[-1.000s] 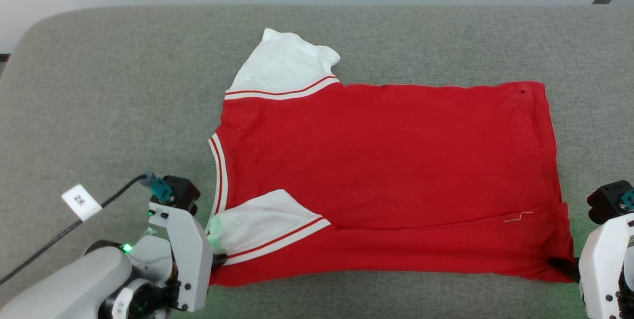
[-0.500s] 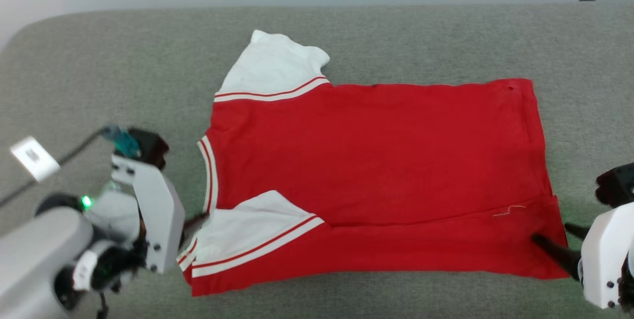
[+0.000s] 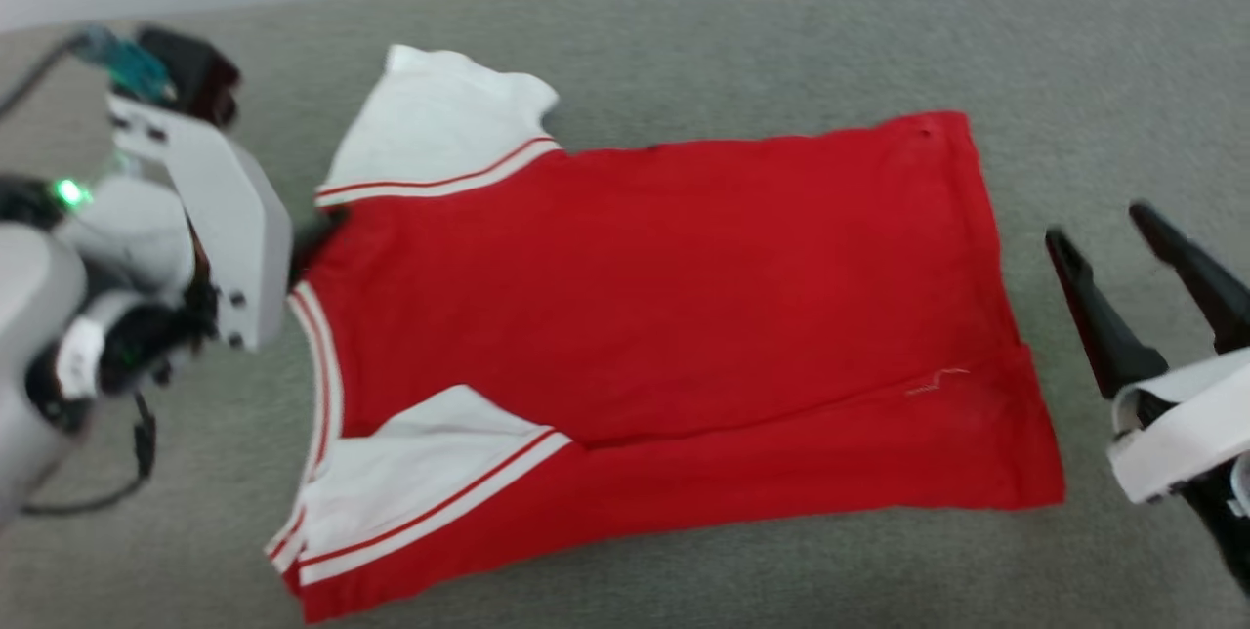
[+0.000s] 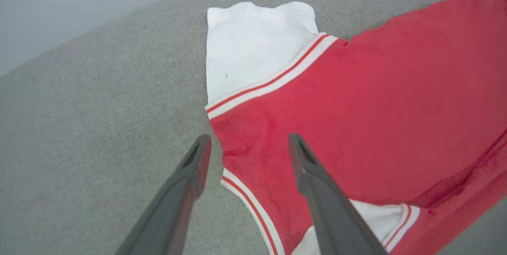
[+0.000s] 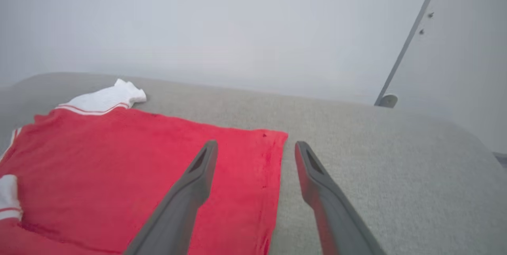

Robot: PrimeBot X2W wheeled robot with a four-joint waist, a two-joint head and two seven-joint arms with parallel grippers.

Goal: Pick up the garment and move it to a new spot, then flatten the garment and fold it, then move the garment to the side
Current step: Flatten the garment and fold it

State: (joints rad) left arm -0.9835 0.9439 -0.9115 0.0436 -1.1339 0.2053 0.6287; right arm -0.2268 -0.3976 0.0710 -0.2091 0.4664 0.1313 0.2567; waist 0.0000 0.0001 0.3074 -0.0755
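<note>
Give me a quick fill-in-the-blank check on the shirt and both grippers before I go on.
1. The left gripper and the right gripper both have their jaws ____.
2. The garment lies spread on a ____ padded surface.
3. Its far sleeve is ____ with striped trim.
Missing words: open; grey; white.

You have a grey, cloth-covered tabletop (image 3: 742,33) with 1 thing lying on it: the red jersey garment (image 3: 684,297), spread flat, plain red side up, collar toward the robot's left. Of its 2 white sleeves, the far sleeve (image 3: 430,126) lies out on the grey cloth. The near sleeve (image 3: 410,473) is folded in over the red body with the near edge.
</note>
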